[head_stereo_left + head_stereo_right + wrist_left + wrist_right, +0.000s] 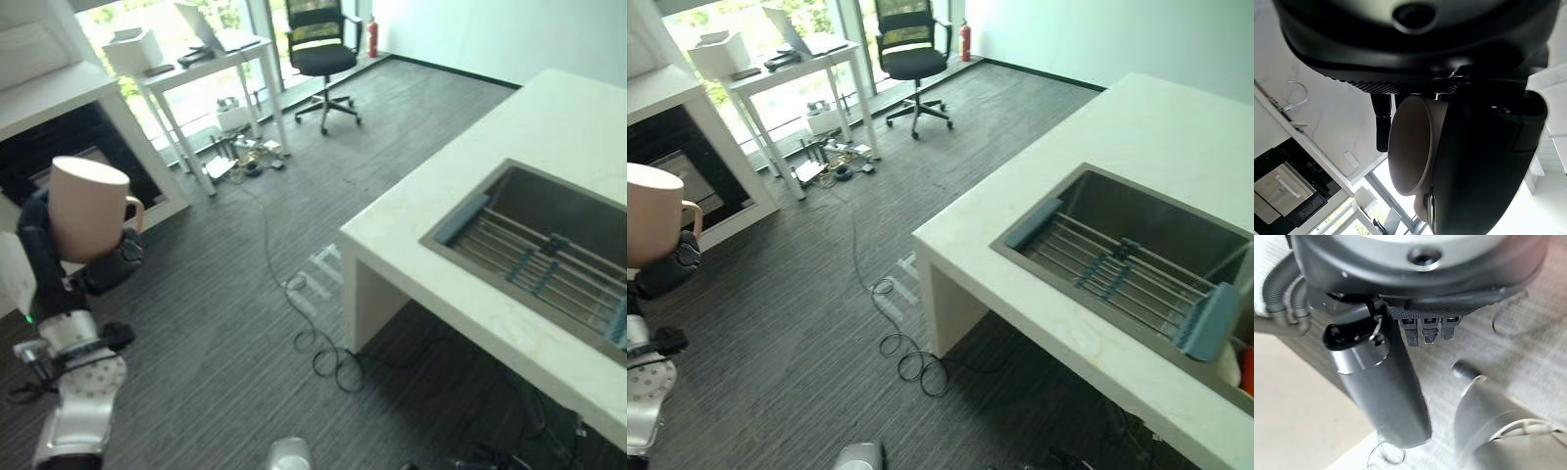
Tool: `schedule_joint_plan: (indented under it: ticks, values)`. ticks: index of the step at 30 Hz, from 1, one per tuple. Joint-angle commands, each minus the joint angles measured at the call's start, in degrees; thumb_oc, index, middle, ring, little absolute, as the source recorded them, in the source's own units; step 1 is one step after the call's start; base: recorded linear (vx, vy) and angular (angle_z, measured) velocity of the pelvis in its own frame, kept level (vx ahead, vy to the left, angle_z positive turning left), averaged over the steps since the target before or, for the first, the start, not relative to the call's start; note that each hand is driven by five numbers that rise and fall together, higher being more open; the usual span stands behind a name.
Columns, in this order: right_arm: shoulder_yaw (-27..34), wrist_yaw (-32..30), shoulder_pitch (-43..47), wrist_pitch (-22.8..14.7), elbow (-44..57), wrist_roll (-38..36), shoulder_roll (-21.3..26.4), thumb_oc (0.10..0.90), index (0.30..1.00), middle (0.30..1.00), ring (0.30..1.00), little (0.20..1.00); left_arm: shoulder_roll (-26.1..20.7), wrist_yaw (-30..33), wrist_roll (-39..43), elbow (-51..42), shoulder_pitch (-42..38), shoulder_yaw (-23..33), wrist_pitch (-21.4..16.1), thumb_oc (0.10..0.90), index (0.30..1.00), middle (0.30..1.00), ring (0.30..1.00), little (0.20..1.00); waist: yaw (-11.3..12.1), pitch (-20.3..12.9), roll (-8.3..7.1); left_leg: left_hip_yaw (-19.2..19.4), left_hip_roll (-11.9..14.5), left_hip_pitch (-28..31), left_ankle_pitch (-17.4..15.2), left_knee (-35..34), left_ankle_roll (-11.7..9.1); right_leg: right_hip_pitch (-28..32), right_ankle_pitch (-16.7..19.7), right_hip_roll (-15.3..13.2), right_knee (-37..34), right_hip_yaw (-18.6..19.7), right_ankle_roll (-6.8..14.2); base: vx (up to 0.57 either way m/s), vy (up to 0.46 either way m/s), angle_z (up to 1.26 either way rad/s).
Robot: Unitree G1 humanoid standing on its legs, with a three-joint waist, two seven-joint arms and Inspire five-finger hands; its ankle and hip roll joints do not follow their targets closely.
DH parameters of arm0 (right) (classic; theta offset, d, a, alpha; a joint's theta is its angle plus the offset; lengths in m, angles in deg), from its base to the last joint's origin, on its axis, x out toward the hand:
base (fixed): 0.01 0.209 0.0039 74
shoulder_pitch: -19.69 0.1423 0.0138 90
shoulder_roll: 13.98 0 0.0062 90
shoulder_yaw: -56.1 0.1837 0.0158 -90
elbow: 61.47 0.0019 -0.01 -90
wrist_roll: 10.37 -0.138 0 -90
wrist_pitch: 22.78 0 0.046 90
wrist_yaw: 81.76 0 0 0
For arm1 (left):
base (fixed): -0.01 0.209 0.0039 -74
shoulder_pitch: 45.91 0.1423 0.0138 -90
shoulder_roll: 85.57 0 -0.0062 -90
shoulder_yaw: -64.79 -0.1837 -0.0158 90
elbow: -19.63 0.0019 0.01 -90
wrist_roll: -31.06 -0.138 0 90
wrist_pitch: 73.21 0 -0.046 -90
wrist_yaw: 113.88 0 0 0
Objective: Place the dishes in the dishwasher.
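Note:
A pale pink mug with a handle is held up at the far left, mouth tipped away from me. My left hand is shut on the mug, its dark fingers wrapped round the side. The mug hangs over the carpet, well away from the counter. Past it stands a dark built-in appliance under a white worktop. My right hand hangs over the carpet with relaxed fingers and its thumb straight, holding nothing.
A white island counter on the right holds a steel sink with a blue-ended wire rack; something white and orange sits at its near corner. Cables loop on the carpet. A desk and an office chair stand at the back.

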Motion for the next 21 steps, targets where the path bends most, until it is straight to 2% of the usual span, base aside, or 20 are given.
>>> schedule_joint_plan:
  ticks: [1, 2, 3, 4, 5, 6, 7, 8, 10, 12, 13, 15, 17, 19, 20, 21]
  values:
    - [1.89, -1.59, 0.61, -1.29, -0.71, -5.61, -2.72, 0.800, 0.900, 0.900, 0.900, 0.900, -5.87, -3.05, 3.47, -9.41, -8.55, 5.35, -8.94, 0.400, 0.300, 0.300, 0.300, 0.300, -3.73, -0.46, 1.17, 0.36, -0.55, -2.29, -10.61, 4.01, 0.71, 2.19, -1.83, 0.15, -0.75, 5.04, 7.70, -0.22, 0.754, 1.95]
    - [3.19, -2.34, 0.66, -0.77, -0.22, -6.95, -3.58, 0.800, 0.900, 0.900, 0.900, 0.900, -6.18, -5.24, 4.25, -10.96, -9.59, 4.14, -7.90, 0.400, 0.300, 0.300, 0.300, 0.300, -3.20, -0.49, 1.19, -1.50, -2.97, -2.20, -12.75, 4.01, 2.01, 1.64, 0.82, -1.96, -0.75, 5.16, 9.41, -0.14, 0.751, 2.06]
    - [3.39, -3.59, 1.06, 0.03, 0.39, -7.01, -4.12, 0.800, 0.900, 0.900, 0.900, 0.900, -6.19, -5.86, 3.29, -12.19, -9.88, 3.41, -7.11, 0.400, 0.300, 0.300, 0.300, 0.300, -2.68, -0.23, 1.31, -2.56, -4.25, -2.10, -13.90, 4.01, 3.03, 1.86, 1.94, -2.99, -0.75, 5.23, 9.64, -0.01, 0.724, 1.63]
    - [4.22, -6.18, 1.54, 2.14, 1.18, -7.04, -4.78, 0.800, 0.900, 0.900, 0.900, 0.900, -6.19, -6.90, 3.23, -13.33, -10.43, 2.15, -5.55, 0.400, 0.300, 0.300, 0.300, 0.300, -2.86, 0.29, 1.90, -4.89, -6.09, -2.03, -14.98, 4.01, 4.91, 2.40, 3.02, -3.46, -0.75, 7.10, 9.19, 0.06, 0.654, 1.26]
    - [5.44, -6.35, 1.46, 2.42, 0.15, -9.16, -5.02, 0.800, 0.900, 0.900, 0.900, 0.900, -6.81, -8.27, 3.60, -13.31, -11.85, 0.22, -5.09, 0.400, 0.300, 0.300, 0.300, 0.300, -4.47, 0.74, 2.36, -6.92, -7.05, -1.82, -15.57, 4.01, 6.38, 2.36, 4.38, -1.83, -0.75, 12.08, 8.93, 0.10, 0.626, 0.82]
    - [5.57, -5.54, 1.00, 0.53, -0.91, -10.19, -5.28, 0.800, 0.900, 0.900, 0.900, 0.900, -7.10, -10.16, 4.63, -11.80, -13.93, -2.79, -7.34, 0.400, 0.300, 0.300, 0.300, 0.300, -6.95, 1.50, 2.72, -9.96, -8.06, -3.22, -14.12, 4.01, 7.87, 1.47, 2.26, 3.83, -0.75, 18.00, 7.35, 0.13, 0.441, 1.09]
    - [5.20, -5.33, 0.70, -0.92, -0.63, -8.50, -5.49, 0.800, 0.900, 0.900, 0.900, 0.900, -6.91, -10.16, 3.93, -11.29, -14.48, -3.87, -8.53, 0.400, 0.300, 0.300, 0.300, 0.300, -8.14, 1.68, 2.59, -10.96, -8.72, -3.34, -14.03, 4.01, 8.19, 1.47, -0.28, 7.18, -0.75, 19.55, 6.84, 0.09, 0.296, 1.91]
    - [4.79, -5.28, 0.64, -1.05, -0.21, -7.55, -5.52, 0.800, 0.900, 0.900, 0.900, 0.900, -7.11, -9.63, 3.29, -11.37, -14.42, -4.03, -8.54, 0.400, 0.300, 0.300, 0.300, 0.300, -8.31, 1.68, 2.41, -10.66, -8.83, -3.34, -13.98, 4.01, 8.16, 1.54, -1.29, 8.12, -0.75, 19.45, 6.51, 0.15, 0.187, 2.93]
    - [3.95, -4.96, 0.33, 0.49, -0.42, -8.70, -4.33, 0.800, 0.900, 0.900, 0.900, 0.900, -8.14, -8.88, 2.55, -11.97, -14.54, -4.41, -8.03, 0.400, 0.300, 0.300, 0.300, 0.300, -9.25, 1.85, 0.52, -11.05, -11.41, -2.55, -15.68, 4.01, 8.97, -2.64, -0.60, 9.63, -0.75, 21.90, 7.25, 0.26, 0.061, 2.34]
    - [4.32, -3.85, 0.10, 0.72, -1.92, -8.69, -3.43, 0.800, 0.900, 0.900, 0.900, 0.900, -8.33, -9.76, 1.98, -12.87, -14.75, -4.54, -7.13, 0.400, 0.300, 0.300, 0.300, 0.300, -9.97, 2.01, -0.82, -12.80, -13.92, -1.98, -16.69, 4.01, 9.74, -7.04, 1.77, 10.35, -0.75, 25.57, 8.17, 0.42, -0.102, 0.76]
    - [4.71, -3.66, -0.05, 1.03, -2.92, -10.74, -3.35, 0.800, 0.900, 0.900, 0.900, 0.900, -8.58, -10.58, 0.29, -13.02, -14.69, -4.77, -7.15, 0.400, 0.300, 0.300, 0.300, 0.300, -10.57, 2.11, -1.28, -14.59, -15.60, -0.87, -18.14, 4.01, 10.53, -10.81, 4.28, 10.89, -0.75, 27.34, 9.21, 0.61, -0.188, 0.60]
    - [5.47, -2.42, -0.02, 0.61, -3.70, -10.93, -3.29, 0.800, 0.900, 0.900, 0.900, 0.900, -9.49, -10.58, -1.91, -13.02, -14.58, -4.61, -6.66, 0.400, 0.300, 0.300, 0.300, 0.300, -11.17, 2.21, -1.15, -16.18, -16.59, 0.72, -19.41, 4.01, 11.18, -13.21, 5.95, 11.14, -0.75, 27.85, 9.59, 0.59, -0.207, 0.30]
    - [5.16, -1.74, 0.29, 0.44, -3.58, -9.88, -3.21, 0.800, 0.900, 0.900, 0.900, 0.900, -10.07, -10.06, -1.41, -13.00, -13.98, -3.89, -6.21, 0.400, 0.300, 0.300, 0.300, 0.300, -11.37, 1.98, -0.53, -16.05, -16.21, 1.76, -19.64, 4.01, 11.06, -12.72, 5.50, 11.38, -0.75, 27.09, 8.77, 0.45, -0.188, 0.35]
    - [4.62, -1.60, 1.10, 0.28, -3.57, -9.83, -3.13, 0.800, 0.900, 0.900, 0.900, 0.900, -9.66, -9.49, -1.19, -13.31, -12.89, -3.28, -5.18, 0.400, 0.300, 0.300, 0.300, 0.300, -11.31, 1.44, 0.90, -16.90, -15.14, 4.02, -18.39, 4.01, 9.51, -11.04, 3.77, 12.76, -0.75, 25.90, 6.67, 0.61, -0.267, -0.03]
    - [3.78, -0.95, 1.58, -0.05, -2.80, -9.06, -2.68, 0.800, 0.900, 0.900, 0.900, 0.900, -9.08, -8.92, -1.45, -13.74, -11.57, -2.95, -4.88, 0.400, 0.300, 0.300, 0.300, 0.300, -11.03, 1.28, 1.99, -17.52, -13.81, 6.45, -14.11, 4.01, 7.15, -9.59, 2.16, 13.86, -0.75, 24.99, 4.94, 0.52, -0.242, -0.56]
    - [3.28, -0.99, 1.69, -0.13, -2.34, -9.19, -2.45, 0.800, 0.900, 0.900, 0.900, 0.900, -8.83, -8.83, -1.55, -14.00, -11.17, -2.85, -4.83, 0.400, 0.300, 0.300, 0.300, 0.300, -11.02, 1.35, 2.30, -17.77, -13.23, 7.33, -10.62, 4.01, 5.77, -8.92, 1.37, 14.42, -0.75, 24.88, 4.15, 0.49, -0.242, -0.60]
